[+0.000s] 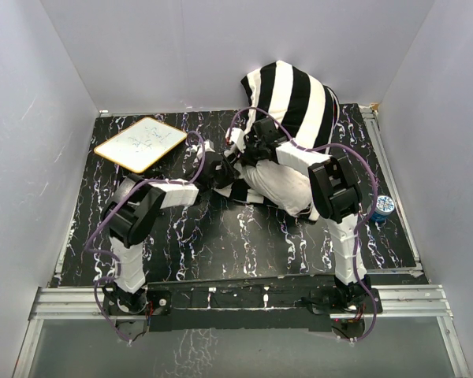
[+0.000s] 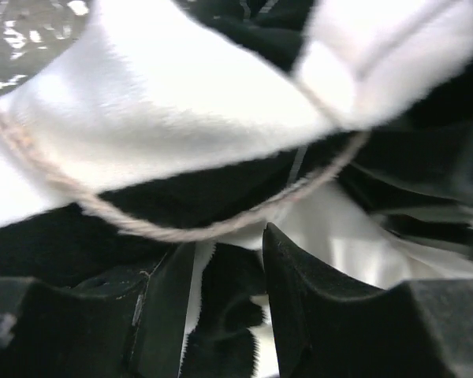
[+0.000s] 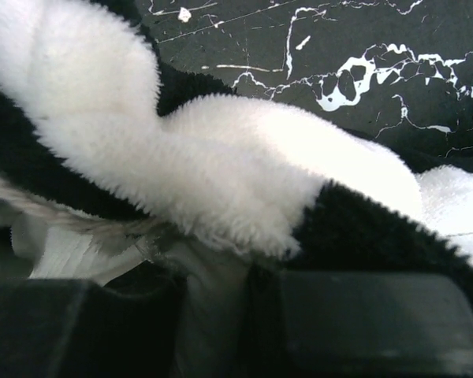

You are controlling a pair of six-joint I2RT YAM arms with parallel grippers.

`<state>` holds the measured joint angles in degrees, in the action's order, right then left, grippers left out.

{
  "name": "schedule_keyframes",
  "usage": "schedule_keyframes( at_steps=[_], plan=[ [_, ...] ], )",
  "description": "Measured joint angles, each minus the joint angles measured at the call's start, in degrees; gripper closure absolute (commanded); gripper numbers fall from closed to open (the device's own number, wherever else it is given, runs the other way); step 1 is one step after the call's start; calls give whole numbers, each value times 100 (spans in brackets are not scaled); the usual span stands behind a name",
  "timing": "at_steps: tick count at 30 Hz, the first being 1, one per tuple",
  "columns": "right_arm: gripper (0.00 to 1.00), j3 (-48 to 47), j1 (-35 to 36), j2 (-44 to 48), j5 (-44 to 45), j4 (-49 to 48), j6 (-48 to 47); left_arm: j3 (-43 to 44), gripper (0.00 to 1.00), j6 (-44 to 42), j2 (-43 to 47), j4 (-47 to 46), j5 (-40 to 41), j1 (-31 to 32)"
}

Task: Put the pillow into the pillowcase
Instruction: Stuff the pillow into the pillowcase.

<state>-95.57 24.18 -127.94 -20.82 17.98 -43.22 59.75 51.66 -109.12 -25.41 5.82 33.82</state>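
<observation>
The black-and-white striped pillowcase (image 1: 292,94) stands bunched up at the back right of the table. The plain white pillow (image 1: 280,185) bulges out of its lower open end, the rest hidden inside. My left gripper (image 1: 219,169) is at the left of the opening. In the left wrist view it (image 2: 229,252) is part open around a fold of the fuzzy striped pillowcase (image 2: 181,102), with smooth white pillow fabric (image 2: 339,244) behind. My right gripper (image 1: 251,146) is at the upper edge of the opening. In the right wrist view it (image 3: 213,287) is shut on the pillowcase (image 3: 221,173) hem.
A small yellow-framed whiteboard (image 1: 140,144) lies at the back left of the black marbled table (image 1: 221,236). A blue round object (image 1: 384,207) sits at the right edge. White walls enclose the table on three sides.
</observation>
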Motion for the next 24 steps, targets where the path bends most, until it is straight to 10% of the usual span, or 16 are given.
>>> schedule_keyframes(
  at_steps=[18, 24],
  plan=[
    [89, -46, -63, -9, -278, 96, 122, 326, 45, 170, -929, -1012, 887, 63],
    [89, -61, -74, -13, -280, 109, 160, 654, 95, 98, -1244, -1008, 1003, 83]
  ],
)
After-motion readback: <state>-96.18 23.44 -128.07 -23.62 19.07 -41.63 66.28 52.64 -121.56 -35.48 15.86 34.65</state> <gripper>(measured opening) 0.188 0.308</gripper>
